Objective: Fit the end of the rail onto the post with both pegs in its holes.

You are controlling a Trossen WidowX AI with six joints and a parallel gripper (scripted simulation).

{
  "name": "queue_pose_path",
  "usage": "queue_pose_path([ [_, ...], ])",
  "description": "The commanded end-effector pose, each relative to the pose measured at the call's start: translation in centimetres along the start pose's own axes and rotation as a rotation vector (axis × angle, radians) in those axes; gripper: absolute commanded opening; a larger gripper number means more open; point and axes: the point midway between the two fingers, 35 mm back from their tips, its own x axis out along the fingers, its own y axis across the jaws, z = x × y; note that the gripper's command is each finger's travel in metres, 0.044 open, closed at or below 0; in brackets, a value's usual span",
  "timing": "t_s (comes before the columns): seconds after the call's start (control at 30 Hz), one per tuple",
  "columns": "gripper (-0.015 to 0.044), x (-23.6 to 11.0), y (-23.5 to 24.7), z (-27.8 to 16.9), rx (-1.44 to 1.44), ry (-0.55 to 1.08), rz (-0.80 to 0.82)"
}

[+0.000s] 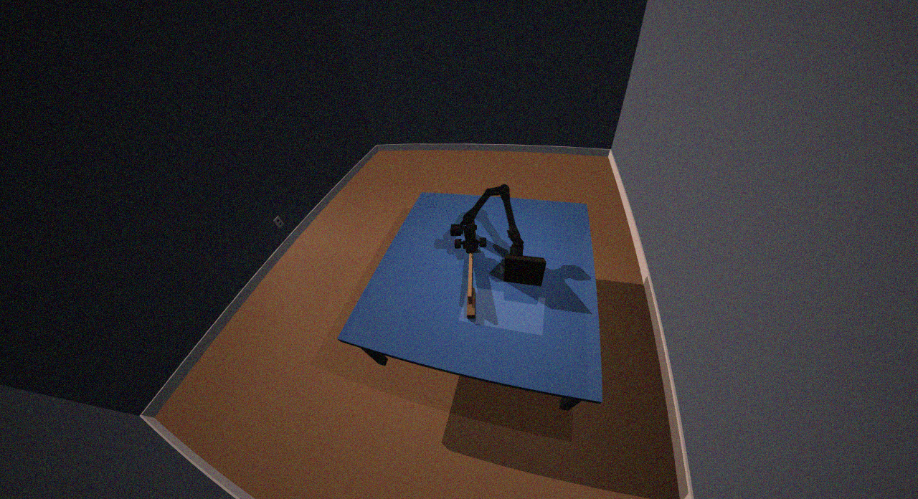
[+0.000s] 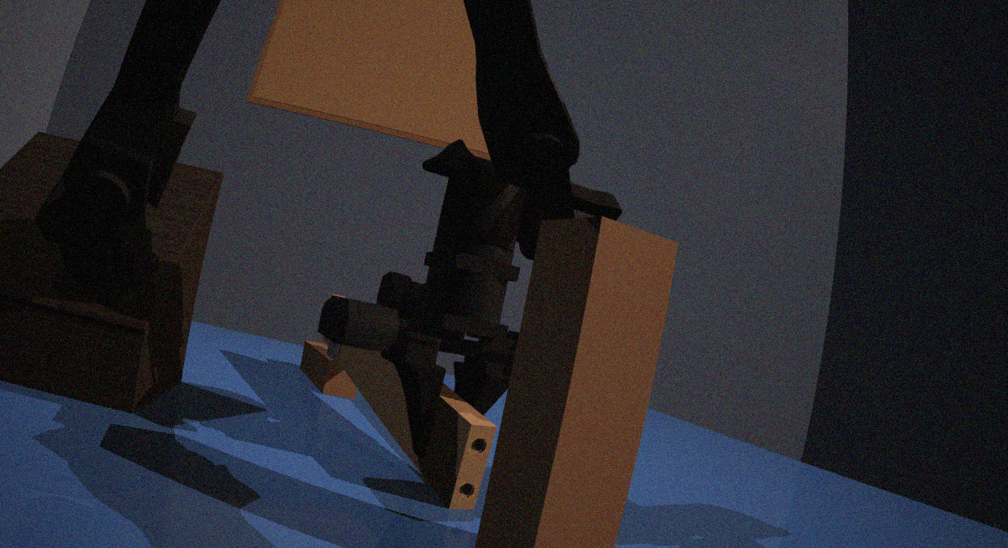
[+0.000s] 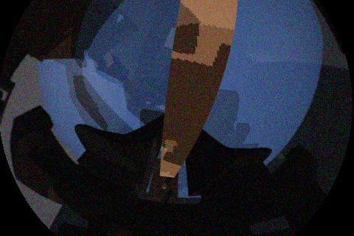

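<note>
Blue table top (image 2: 705, 467) fills the foreground of the exterior view, and nearest on it stands the post (image 2: 584, 375), upright; its pegs cannot be made out from this side. Just beyond the post lies the near end of the rail (image 2: 470, 442), down on the table, with its two holes facing the post and well below where the pegs are judged to sit. The rail is pinched across its width by the gripper (image 2: 450, 397), whose fingers are pressed against both sides a little behind the holed end.

For the step in hand, the grasp should be judged firm before any lift. The near end should then be raised only as far as level, so that the far end is not drawn out of the bracket (image 2: 320, 365) on the footboard block. The holes should be lined up with the pegs before the rail is pushed home squarely.

Farther back, the wrist is held pointing straight down over the rail, and the arm (image 1: 494, 203) is arched high from its base (image 1: 524, 269).
</note>
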Motion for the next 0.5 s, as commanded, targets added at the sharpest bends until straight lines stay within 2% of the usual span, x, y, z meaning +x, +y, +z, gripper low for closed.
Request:
queue_pose_path([
  [0.0,0.0032,0.03,0.00,-0.02,-0.004,0.003,0.000],
  [0.07,0.0000,0.03,0.00,-0.02,-0.004,0.003,0.000],
  [0.47,0.0000,-0.01,0.00,0.00,-0.004,0.003,0.000],
])
